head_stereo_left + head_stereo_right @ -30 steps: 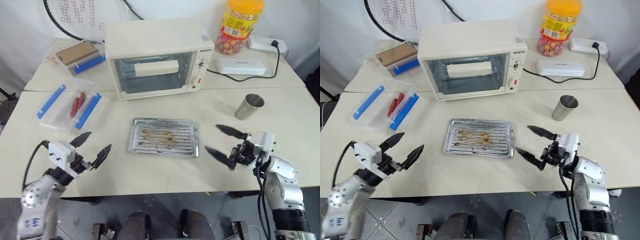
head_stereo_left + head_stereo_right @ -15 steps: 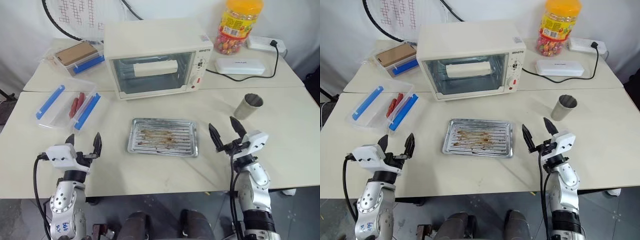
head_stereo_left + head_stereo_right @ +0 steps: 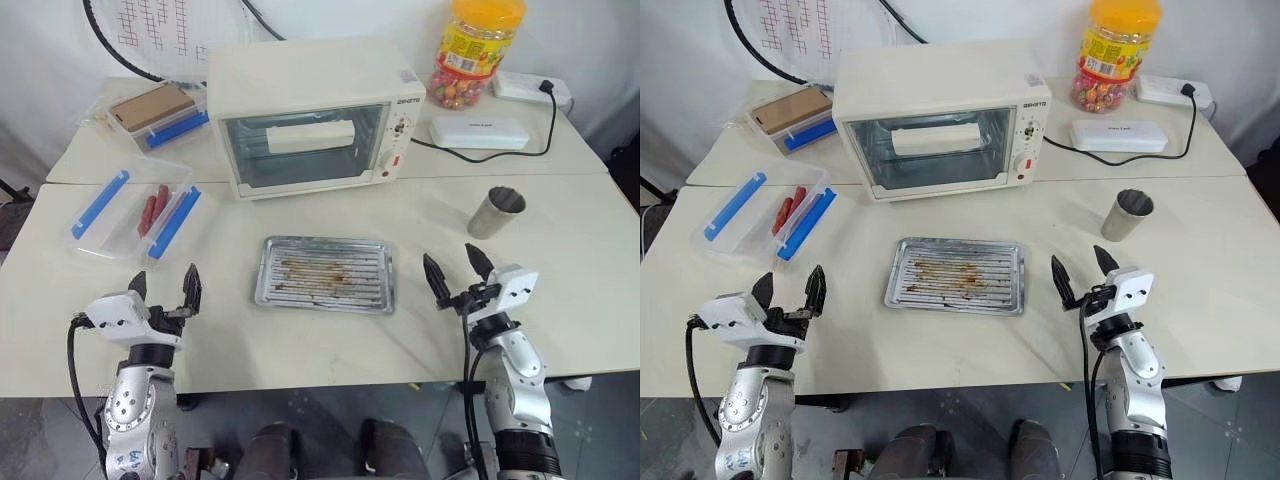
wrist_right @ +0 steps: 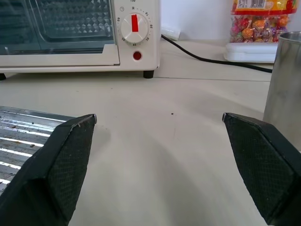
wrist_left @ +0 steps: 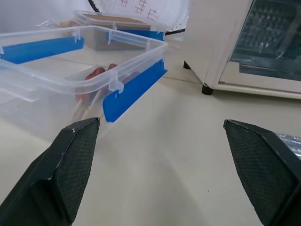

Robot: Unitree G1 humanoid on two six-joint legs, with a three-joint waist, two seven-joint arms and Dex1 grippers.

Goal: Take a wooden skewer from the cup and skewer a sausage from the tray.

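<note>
The cup (image 3: 497, 212), a plain metal tumbler, stands at the right of the table; no wooden skewer shows above its rim, so the skewer is out of view. In the middle lies the tray (image 3: 327, 273), its ridged bottom bare apart from brown stains. Red sausages (image 3: 155, 208) lie in a clear plastic box with blue clips (image 3: 105, 200) at the left. My left gripper (image 3: 165, 285) is open and empty near the front edge, short of that box (image 5: 70, 70). My right gripper (image 3: 451, 262) is also open and empty, between the tray and the cup (image 4: 284, 89).
A white toaster oven (image 3: 310, 115) stands behind the tray. A yellow-lidded candy jar (image 3: 482, 50), a flat white case (image 3: 480, 131) and a black cable (image 3: 500, 155) sit at the back right. A second clipped box (image 3: 160, 110) is at the back left.
Both grippers have turned from pointing inward toward the tray to pointing forward over the table. Both stayed open and empty. The right gripper drifted slightly rightward in the last half second.
</note>
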